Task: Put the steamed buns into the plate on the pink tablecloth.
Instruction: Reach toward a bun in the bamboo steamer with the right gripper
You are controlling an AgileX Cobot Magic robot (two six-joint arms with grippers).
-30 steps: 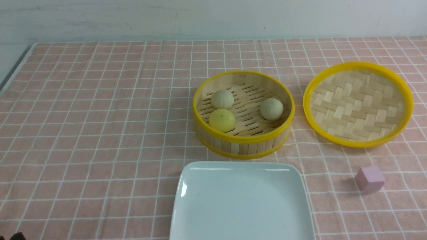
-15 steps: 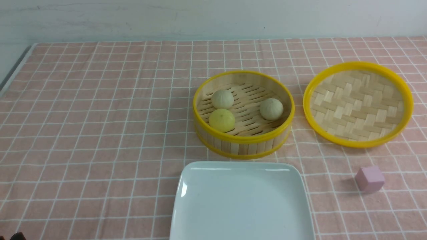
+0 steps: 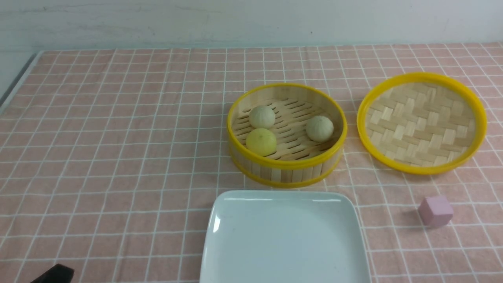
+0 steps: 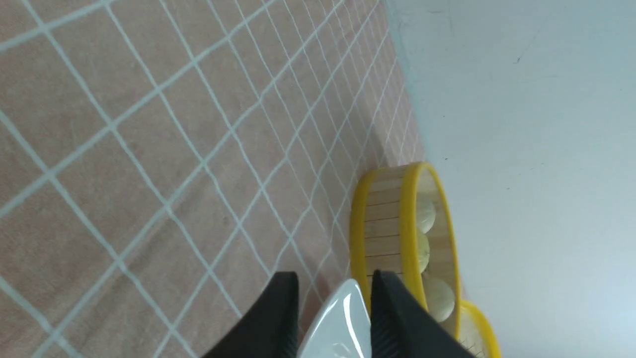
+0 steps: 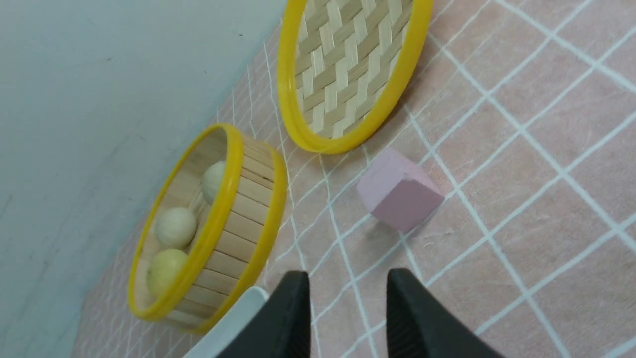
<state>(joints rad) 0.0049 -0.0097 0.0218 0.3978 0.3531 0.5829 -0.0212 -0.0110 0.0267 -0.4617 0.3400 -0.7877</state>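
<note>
In the front view, the steamed buns (image 3: 262, 116), two pale and one yellow, all sat inside the open bamboo steamer (image 3: 287, 167), none in the white plate (image 3: 283, 239), which lay bare on the pink tablecloth (image 3: 118, 137) just in front of the steamer. The woven lid (image 3: 422, 122) and a pink cube (image 3: 435, 211) lay off to the right, and only a dark corner of the left gripper (image 3: 55, 274) showed at the bottom left, well apart from the buns. In the left wrist view, that gripper's jaws stood spread and empty, with the plate's corner and then the steamer ahead of them. In the right wrist view, the right gripper (image 5: 348, 274) was likewise parted on nothing, the steamer ahead and to one side. The buns being round, no axis mattered, and the right arm seemed the nearer.
</note>
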